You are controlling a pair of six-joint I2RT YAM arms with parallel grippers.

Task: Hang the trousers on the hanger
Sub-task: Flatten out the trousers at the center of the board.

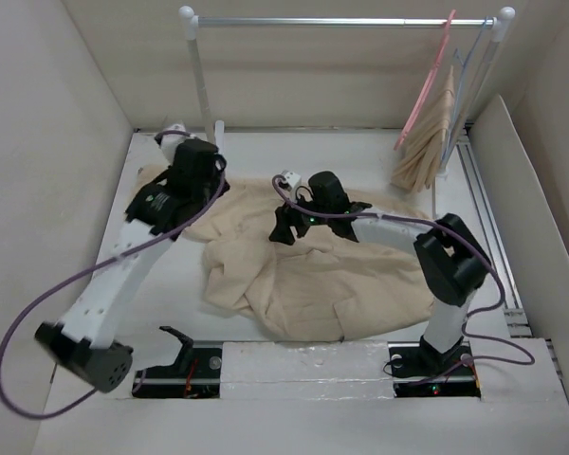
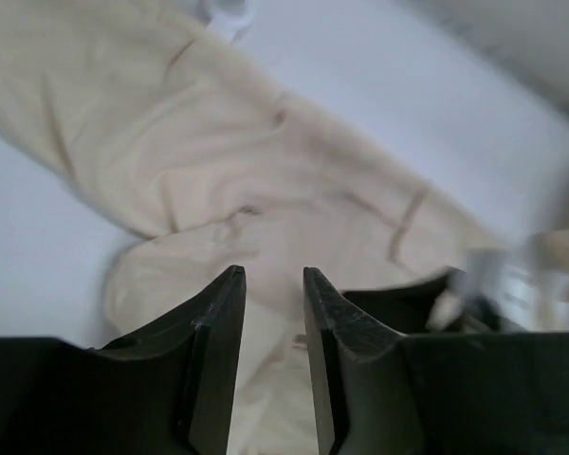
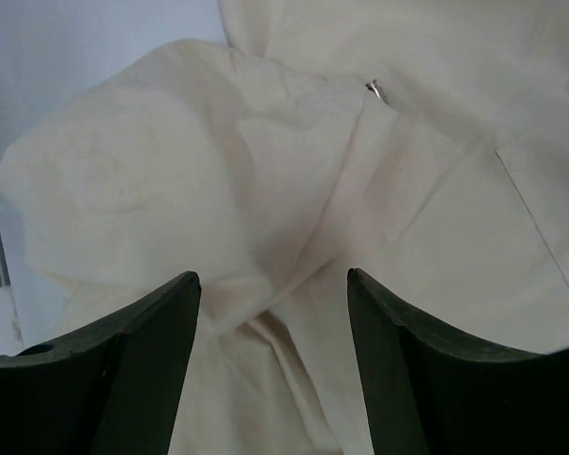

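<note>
We see the trousers (image 1: 313,275) lying crumpled and creased mid-bench (image 1: 171,294), well apart from the smooth pink hanger (image 1: 427,81) on the metal rail (image 1: 341,21), beside a thin wire hanger (image 1: 469,76) and a bunched beige cloth (image 1: 427,147). Over the soft fabric, the left pincer (image 2: 270,275) stands narrowly parted and the right pincer (image 3: 273,277) wide, both released.

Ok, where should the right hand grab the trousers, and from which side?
Probably the raised fold of the trousers just ahead of the open right hand, coming from above. Most of the cloth lies flat on the table; that puckered ridge stands up enough for the fingers to pinch.
</note>
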